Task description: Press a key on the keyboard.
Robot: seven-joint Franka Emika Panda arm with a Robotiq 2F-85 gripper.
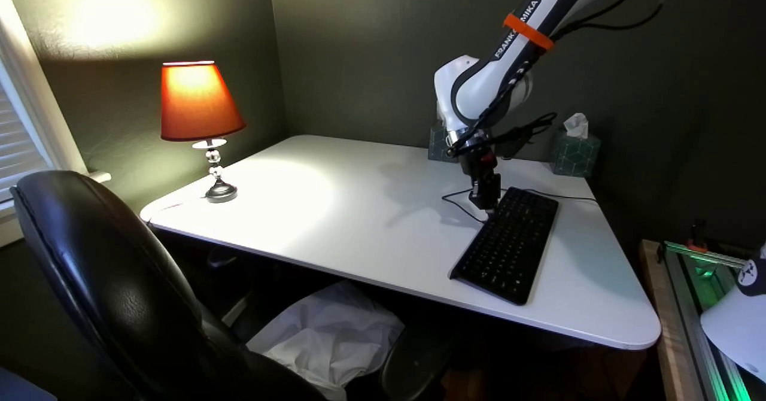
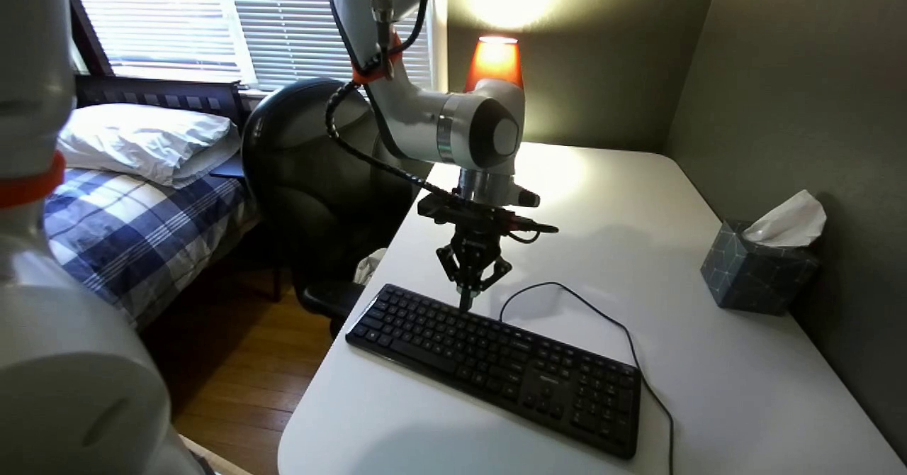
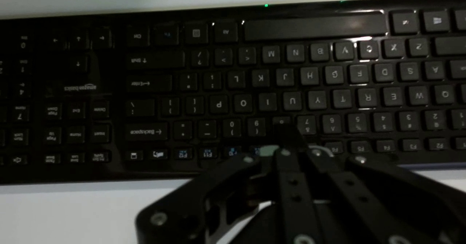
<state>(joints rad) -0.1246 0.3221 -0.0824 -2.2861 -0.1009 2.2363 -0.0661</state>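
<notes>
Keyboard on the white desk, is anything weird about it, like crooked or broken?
A little, yes: the black computer keyboard points a short end at the edge of the white desk where the office chair stands, so anyone sitting there would probably find it sideways. I see nothing spilled or broken on it.

In an exterior view we look down across the table [image 1: 359, 191] from near the chair [image 1: 114, 269] at lower left; in an exterior view we face the lamp [image 2: 494, 64] at upper centre; both share the keyboard [image 2: 496, 369], which the wrist view sees closest, from above, the tool [image 3: 289, 135] at lower centre
</notes>
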